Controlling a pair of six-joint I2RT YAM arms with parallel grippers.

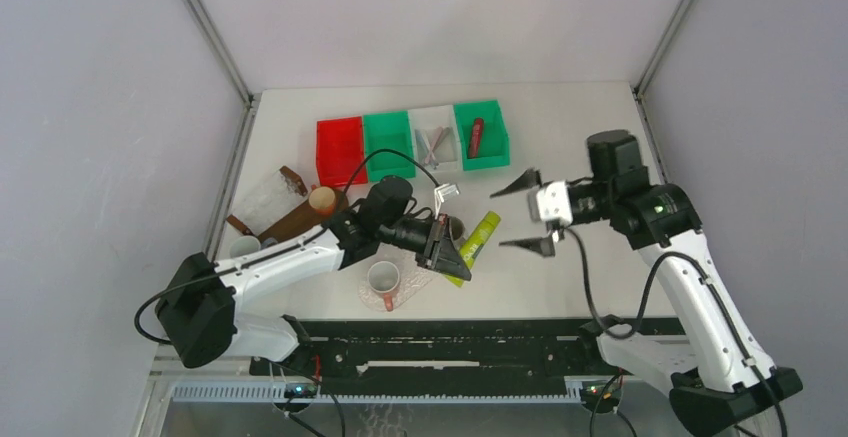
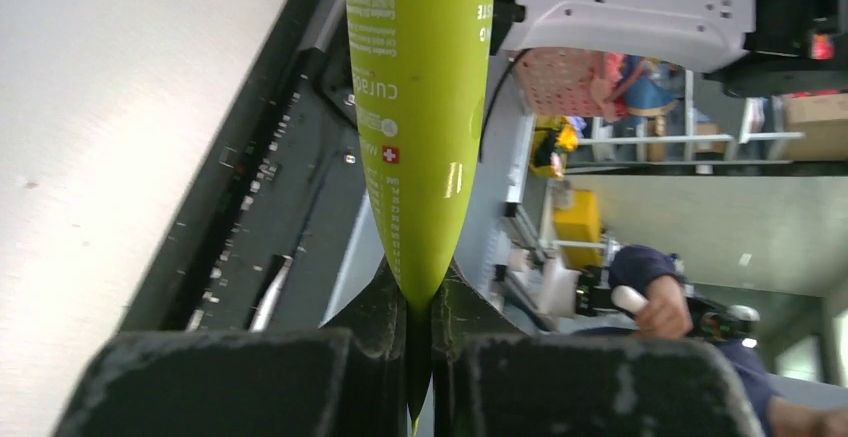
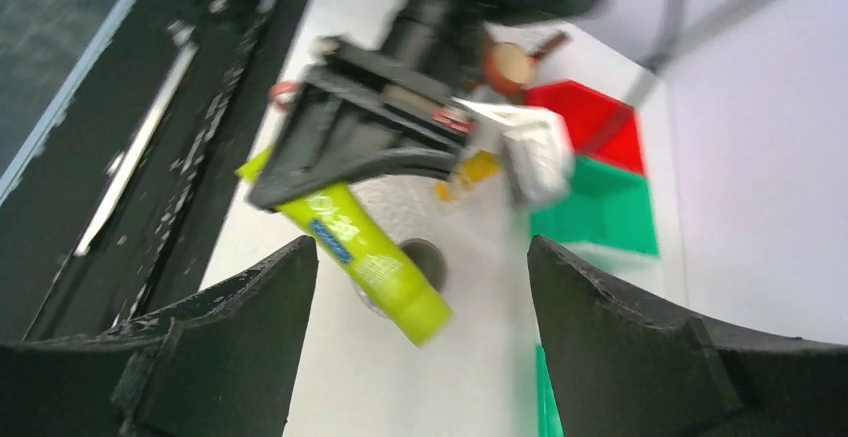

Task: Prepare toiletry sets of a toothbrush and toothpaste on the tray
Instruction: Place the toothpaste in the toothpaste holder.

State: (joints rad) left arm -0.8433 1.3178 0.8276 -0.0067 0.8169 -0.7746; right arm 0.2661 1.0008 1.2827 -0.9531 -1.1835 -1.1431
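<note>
Top external view: my left gripper is clenched on the flat crimped end of a toothpaste tube. The tube juts out toward my right gripper, whose jaws are spread wide and empty, near the tube's far end. The tube is held above the middle of the table. It is glossy lime green. The left wrist view shows white lettering "cura", a white cross on a red square, and fine print too small to read.

On your white bench, four bins line the far side: red bin, green bin, white bin, second green bin. Nearer you sit a cup and a brown tray.
</note>
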